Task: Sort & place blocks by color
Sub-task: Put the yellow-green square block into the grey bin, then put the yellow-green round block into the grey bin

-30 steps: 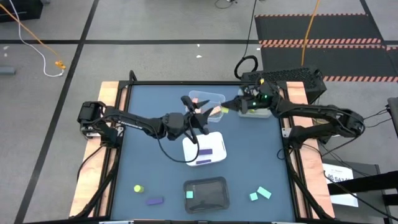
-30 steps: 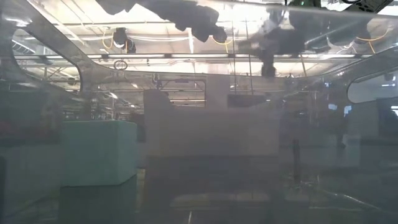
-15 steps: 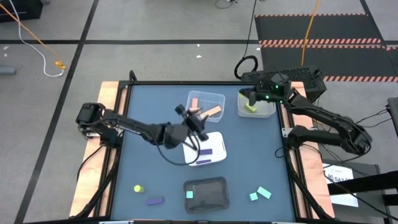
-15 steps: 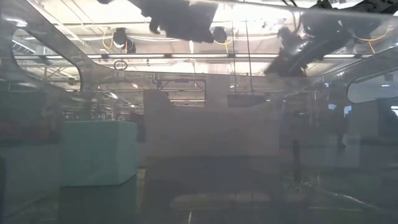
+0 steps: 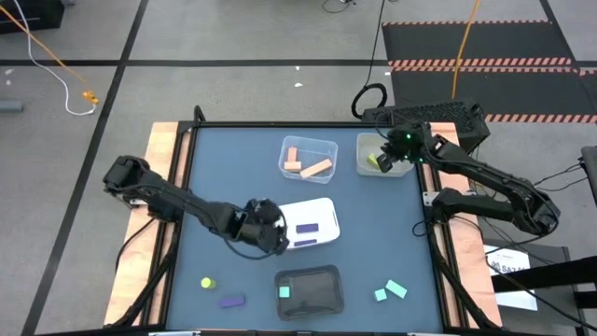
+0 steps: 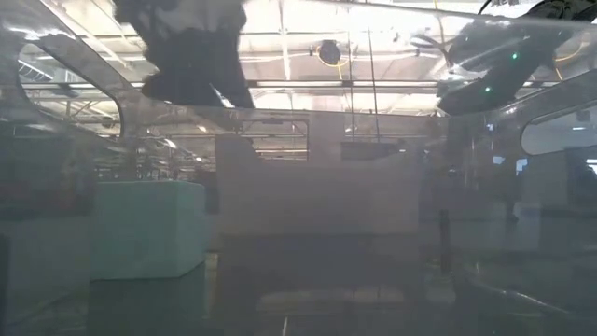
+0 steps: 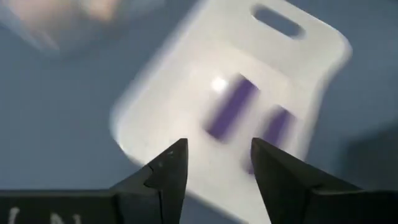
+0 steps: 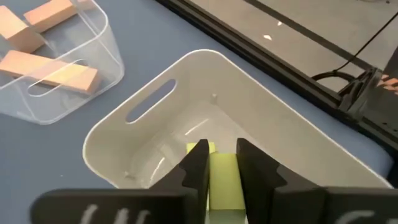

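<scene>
On the dark blue counter [image 5: 224, 159], a yellow-green cylinder block [image 5: 207, 282] and a purple bar block [image 5: 232, 301] lay loose at the near left. They were closest to the left hand [image 5: 270, 238], which hovered empty with fingers parted at the edge of the white tray [image 5: 322, 207] holding purple bars [image 5: 306, 227]. Far right, the right hand [image 8: 219, 160] hung over the grey-beige tray [image 8: 261, 121], fingers nearly closed around a yellow-green block [image 8: 224, 177], probably about to drop it.
</scene>
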